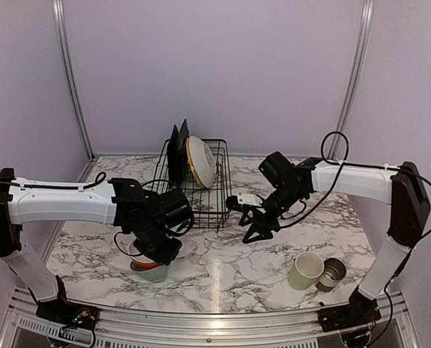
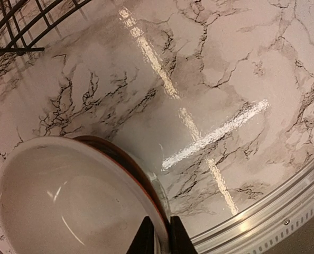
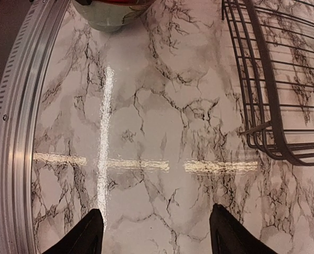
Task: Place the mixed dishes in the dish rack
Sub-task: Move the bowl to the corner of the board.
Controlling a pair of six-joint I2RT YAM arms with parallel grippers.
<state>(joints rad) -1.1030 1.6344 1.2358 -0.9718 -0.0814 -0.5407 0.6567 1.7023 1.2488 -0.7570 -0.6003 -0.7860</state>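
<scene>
Bowl (image 2: 67, 201) rim clenched in L gripper (image 2: 162, 226); R gripper (image 3: 154, 228) released beside rack (image 1: 214, 203)

The rack (image 1: 210, 209) sits at the table's (image 1: 223, 275) back edge, centre, plates (image 1: 202, 164) upright in its left end. The bowl (image 1: 152, 272) lies front-left; mug (image 1: 305, 270) and cup (image 1: 333, 273) front-right, seemingly touching.

Top cam is sitting high over the near edge, looking down and forward across the whole grey-veined white marble tabletop (image 1: 223, 268). Wrist cams are pointing down at it close up — left one is hugging the white round bowl (image 2: 67, 196), right one is catching the black wire dish rack (image 3: 273, 79) at frame edge. All three are sharing both.
</scene>
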